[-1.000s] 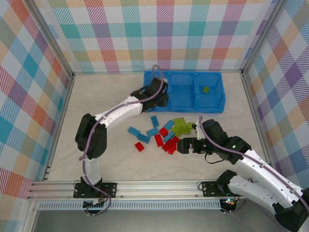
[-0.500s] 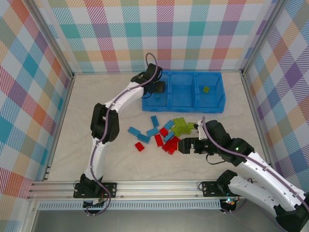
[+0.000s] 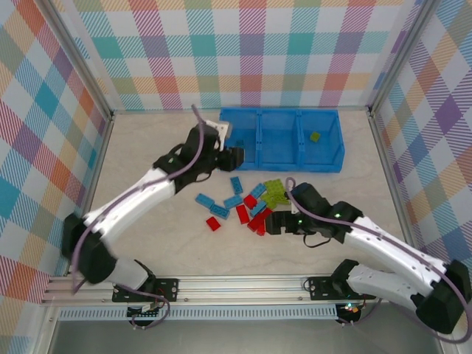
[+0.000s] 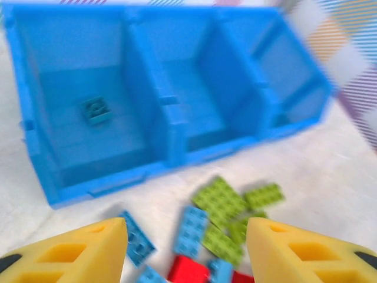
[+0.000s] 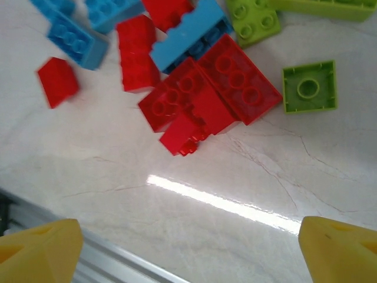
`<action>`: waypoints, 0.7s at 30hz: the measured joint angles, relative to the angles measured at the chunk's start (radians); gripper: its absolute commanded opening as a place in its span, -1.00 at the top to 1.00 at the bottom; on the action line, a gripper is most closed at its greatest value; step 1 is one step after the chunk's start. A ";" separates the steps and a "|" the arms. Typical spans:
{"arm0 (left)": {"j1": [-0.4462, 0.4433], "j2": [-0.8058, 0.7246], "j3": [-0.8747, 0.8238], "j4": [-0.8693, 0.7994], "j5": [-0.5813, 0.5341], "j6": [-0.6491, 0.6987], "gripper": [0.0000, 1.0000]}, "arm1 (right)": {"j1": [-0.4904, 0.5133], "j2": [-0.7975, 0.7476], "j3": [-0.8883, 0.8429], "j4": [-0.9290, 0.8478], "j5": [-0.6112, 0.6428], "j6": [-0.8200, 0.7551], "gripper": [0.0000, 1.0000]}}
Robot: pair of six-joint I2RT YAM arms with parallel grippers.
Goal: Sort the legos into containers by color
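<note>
On counter (image 3: 184, 243), centre: legos (image 3: 254, 203) heaped loose, near of far-side containers (image 3: 324, 164) | left compartment: one blue brick (image 4: 96, 110); right compartment: one green brick (image 3: 315, 136) | left gripper (image 3: 233, 156) beside containers' near-left corner, jaws part open, empty | right gripper (image 5: 189, 227) over red bricks (image 5: 206, 103), jaws wide apart, empty
</note>
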 measured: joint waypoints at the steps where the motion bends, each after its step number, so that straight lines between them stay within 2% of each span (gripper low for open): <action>1: -0.040 -0.079 -0.039 -0.007 -0.011 0.020 -0.19 | 0.031 0.033 0.000 0.014 0.029 0.028 -0.84; 6: -0.192 -0.378 -0.147 -0.102 -0.052 0.139 -0.46 | 0.177 0.136 -0.056 0.196 0.109 0.188 -0.91; 9: -0.216 -0.531 -0.238 -0.162 -0.009 0.222 -0.65 | 0.192 0.211 -0.094 0.290 0.131 0.266 -0.84; 13: -0.271 -0.685 -0.390 -0.240 0.088 0.334 -0.89 | 0.192 0.307 -0.089 0.344 0.172 0.334 -0.65; 16: -0.314 -0.683 -0.409 -0.343 0.145 0.410 -1.00 | 0.192 0.365 -0.072 0.346 0.217 0.391 -0.39; 21: -0.326 -0.615 -0.410 -0.448 0.164 0.510 -1.00 | 0.192 0.407 -0.072 0.365 0.246 0.463 -0.21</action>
